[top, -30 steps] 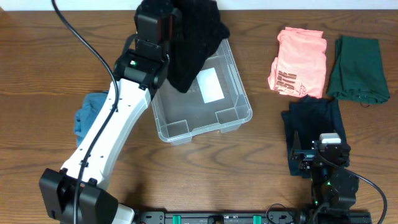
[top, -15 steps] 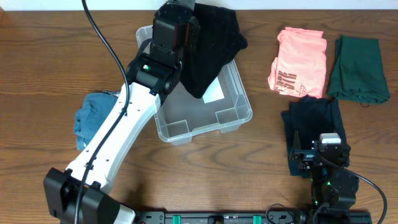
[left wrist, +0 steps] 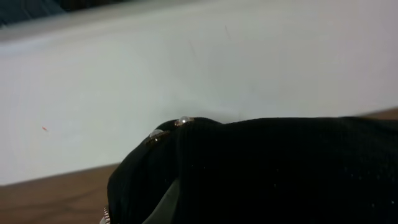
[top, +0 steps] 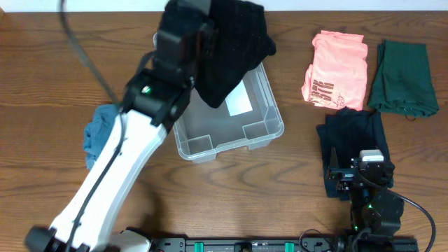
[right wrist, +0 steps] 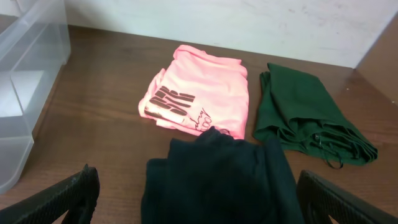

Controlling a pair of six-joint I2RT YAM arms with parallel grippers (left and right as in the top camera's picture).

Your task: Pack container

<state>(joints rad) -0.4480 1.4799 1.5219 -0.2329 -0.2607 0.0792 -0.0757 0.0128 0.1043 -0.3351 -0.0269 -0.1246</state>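
Observation:
The clear plastic container (top: 262,129) stands at the table's middle, with a white label (top: 240,102) on its bottom; its right end also shows in the right wrist view (right wrist: 25,68). My left gripper (top: 206,31) is shut on a black garment (top: 234,49) and holds it hanging over the container's far part. The garment covers part of the left wrist view (left wrist: 280,171) and hides the fingers. My right gripper (right wrist: 199,199) is open at the front right, low over a folded dark navy garment (right wrist: 217,180).
A pink folded shirt (top: 336,68) and a dark green garment (top: 404,75) lie at the back right. The dark navy garment (top: 353,143) lies in front of them. A blue garment (top: 98,129) lies left of the container, partly under my left arm.
My left arm has swung with the black garment, first toward the right over the container, then slightly back and higher. The right arm has not moved.

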